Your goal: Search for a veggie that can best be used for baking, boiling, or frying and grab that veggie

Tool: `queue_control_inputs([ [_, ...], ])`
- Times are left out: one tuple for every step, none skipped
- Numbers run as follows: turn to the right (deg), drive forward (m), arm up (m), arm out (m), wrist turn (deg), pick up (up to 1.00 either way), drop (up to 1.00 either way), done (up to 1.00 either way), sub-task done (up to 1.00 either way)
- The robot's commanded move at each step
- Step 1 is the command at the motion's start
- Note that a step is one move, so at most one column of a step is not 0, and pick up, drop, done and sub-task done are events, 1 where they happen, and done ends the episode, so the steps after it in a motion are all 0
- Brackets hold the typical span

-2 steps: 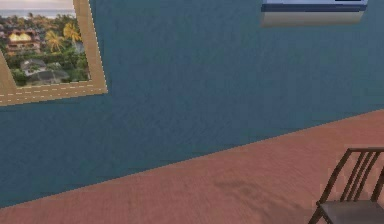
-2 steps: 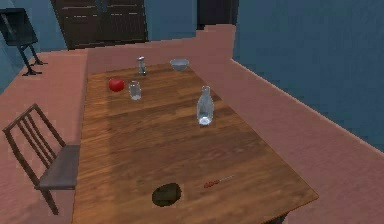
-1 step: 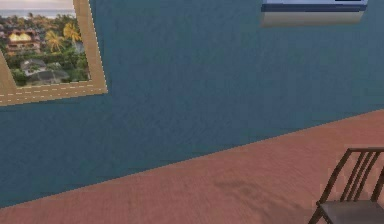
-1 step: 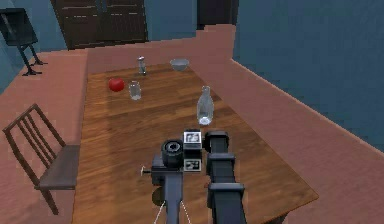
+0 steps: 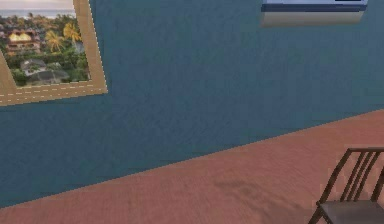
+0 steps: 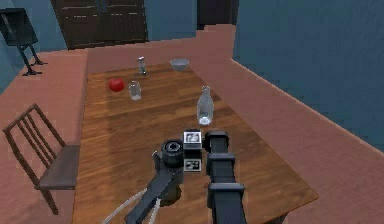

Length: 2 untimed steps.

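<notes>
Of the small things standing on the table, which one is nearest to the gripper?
The tall clear bottle, close by the gripper; the glass, the red round thing and the bowl stand farther away.

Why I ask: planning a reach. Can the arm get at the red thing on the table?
Probably not: the red thing lies farther out on the table, well left of the arm's line, a glass beside it.

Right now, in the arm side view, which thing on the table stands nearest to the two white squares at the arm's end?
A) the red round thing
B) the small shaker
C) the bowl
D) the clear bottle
D: the clear bottle stands on the table just beyond the white squares; the red round thing, the bowl and the small shaker sit farther up the table.
</notes>
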Motion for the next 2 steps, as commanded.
queue_control_inputs([
  [0.0, 0.00, 0.00, 0.00, 45.0, 0.00, 0.00, 0.00, 0.00],
  [0.0, 0.00, 0.00, 0.00, 45.0, 0.00, 0.00, 0.00, 0.00],
])
